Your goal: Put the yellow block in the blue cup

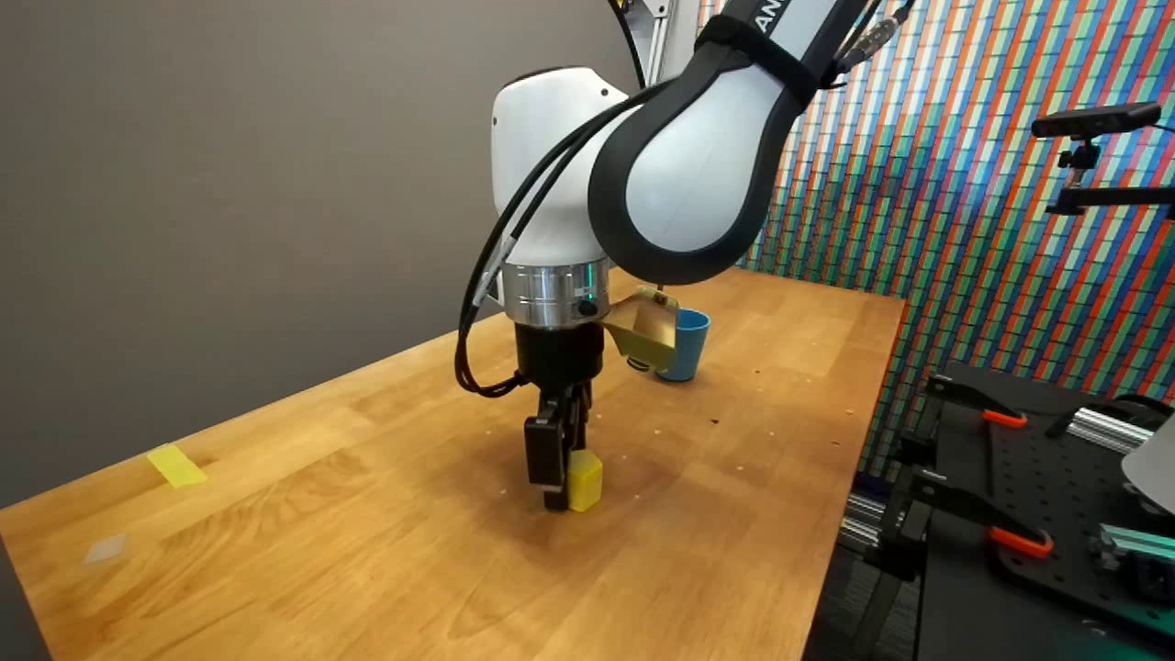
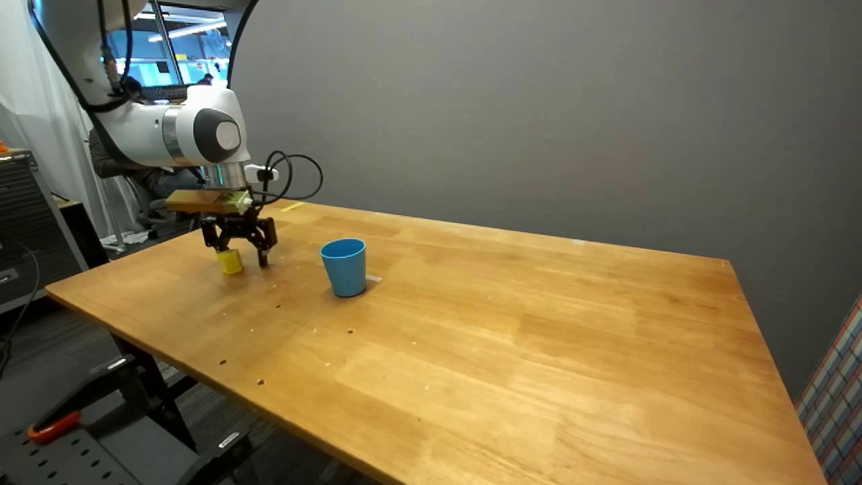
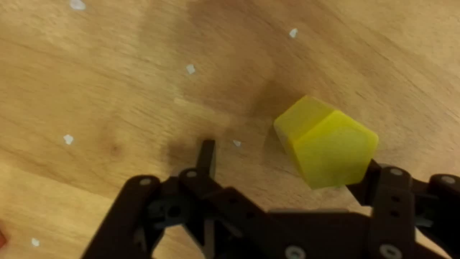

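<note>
Glare on multicoloured backdrop (image 1: 945, 229); wrist view soft, shadow beside yellow block (image 3: 330, 147).

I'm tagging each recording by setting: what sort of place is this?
Probably a robotics lab or workshop, though an office corner can't be ruled out. Pointing that way: the robot arm, a perforated black plate and a mounted camera-like bar.
</note>
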Motion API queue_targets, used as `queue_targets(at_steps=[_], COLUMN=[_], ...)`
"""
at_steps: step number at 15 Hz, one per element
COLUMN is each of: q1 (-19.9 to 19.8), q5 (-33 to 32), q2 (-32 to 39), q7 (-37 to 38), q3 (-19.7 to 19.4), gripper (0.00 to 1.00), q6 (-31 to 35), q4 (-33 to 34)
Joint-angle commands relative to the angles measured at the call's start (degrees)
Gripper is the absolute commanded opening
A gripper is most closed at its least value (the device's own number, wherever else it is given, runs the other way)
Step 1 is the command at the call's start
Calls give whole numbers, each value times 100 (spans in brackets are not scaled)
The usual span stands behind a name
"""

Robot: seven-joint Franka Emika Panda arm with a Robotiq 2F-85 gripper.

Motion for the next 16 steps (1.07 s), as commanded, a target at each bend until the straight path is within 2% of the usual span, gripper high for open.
queue_targets(at_steps=[1,2,3,9,12,16], q1=[372,436,485,699,597,178], q5=[-387,-454,-481,-793,-1070,-1467], q2=[-312,-338,-400,-1124,-1891,-2839], q7=[544,663,776,1444,1878,2443], q3=[-352,-397,-415,-612,-869,-1183], gripper=[67,71,71,23,24,24], q6=[149,128,94,-36,27,-83], q4=[-445,-512,-574,-1112,-1558,-1907])
